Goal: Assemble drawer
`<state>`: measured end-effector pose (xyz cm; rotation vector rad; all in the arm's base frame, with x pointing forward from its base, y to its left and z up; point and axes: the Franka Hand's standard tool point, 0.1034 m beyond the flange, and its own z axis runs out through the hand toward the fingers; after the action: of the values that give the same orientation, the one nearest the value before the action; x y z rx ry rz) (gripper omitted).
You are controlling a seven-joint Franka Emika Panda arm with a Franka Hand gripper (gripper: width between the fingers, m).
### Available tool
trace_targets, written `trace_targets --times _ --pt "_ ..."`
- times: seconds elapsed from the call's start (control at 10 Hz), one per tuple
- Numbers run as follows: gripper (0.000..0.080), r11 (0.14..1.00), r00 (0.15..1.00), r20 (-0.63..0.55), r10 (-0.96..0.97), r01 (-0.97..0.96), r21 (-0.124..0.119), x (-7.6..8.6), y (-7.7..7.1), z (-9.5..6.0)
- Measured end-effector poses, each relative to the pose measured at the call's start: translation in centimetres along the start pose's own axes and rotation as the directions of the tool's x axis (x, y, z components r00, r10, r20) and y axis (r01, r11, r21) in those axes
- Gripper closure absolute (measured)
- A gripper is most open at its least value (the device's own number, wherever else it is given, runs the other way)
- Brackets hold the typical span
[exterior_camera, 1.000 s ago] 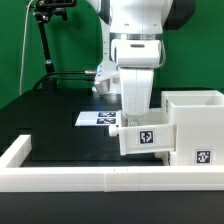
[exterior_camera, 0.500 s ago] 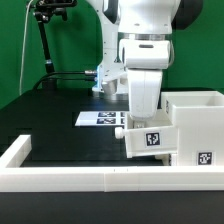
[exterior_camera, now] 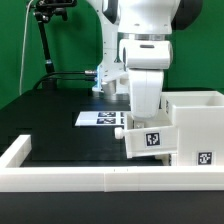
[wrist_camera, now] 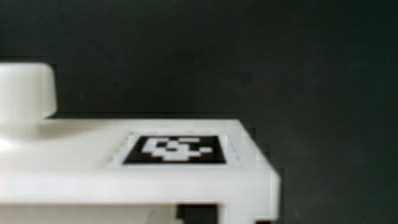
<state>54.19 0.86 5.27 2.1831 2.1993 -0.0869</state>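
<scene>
My gripper (exterior_camera: 143, 126) is shut on a small white tray (exterior_camera: 148, 140) with a square tag on its front, and holds it just above the table. The tray's side touches the tall white shell (exterior_camera: 196, 128), which stands at the exterior view's right with a tag low on its front. In the wrist view the tray (wrist_camera: 107, 165) fills the lower part, with its tag (wrist_camera: 178, 150) on top and a rounded white knob (wrist_camera: 22, 92) beside it. My fingertips are mostly hidden by the tray. The second tray is out of view.
A long low white rim wall (exterior_camera: 70, 178) runs along the front and turns back at the exterior view's left. The marker board (exterior_camera: 100, 118) lies flat on the black table behind the tray. A black stand (exterior_camera: 45, 45) rises at the back left.
From one second ago to half a second ago my gripper moved the tray toward the exterior view's right, up to the shell. Since then nothing has visibly moved.
</scene>
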Motion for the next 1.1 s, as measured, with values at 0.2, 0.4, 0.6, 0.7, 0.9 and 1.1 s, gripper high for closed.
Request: trace_targets --times 0.2,0.4,0.6,0.7,0.9,1.1 --pt "0.0755 0.999 0.998 0.036 -0.046 0.046 0.005 0.2 0.2 -0.2" --pt "0.0755 0.999 0.997 0.047 -0.054 0.054 -0.002 0.1 0.3 -0.3" --pt "0.0755 0.999 0.997 0.047 -0.054 0.054 -0.002 0.1 0.3 -0.3" --pt "0.0755 0.999 0.997 0.047 -0.054 0.054 -0.002 0.1 0.3 -0.3" --pt "0.0507 0.998 0.997 0.047 -0.058 0.058 -0.009 0.4 0.4 -0.9" --pt "0.0363 0.998 0.996 0.06 -0.061 0.061 0.002 0.3 0.3 -2.4"
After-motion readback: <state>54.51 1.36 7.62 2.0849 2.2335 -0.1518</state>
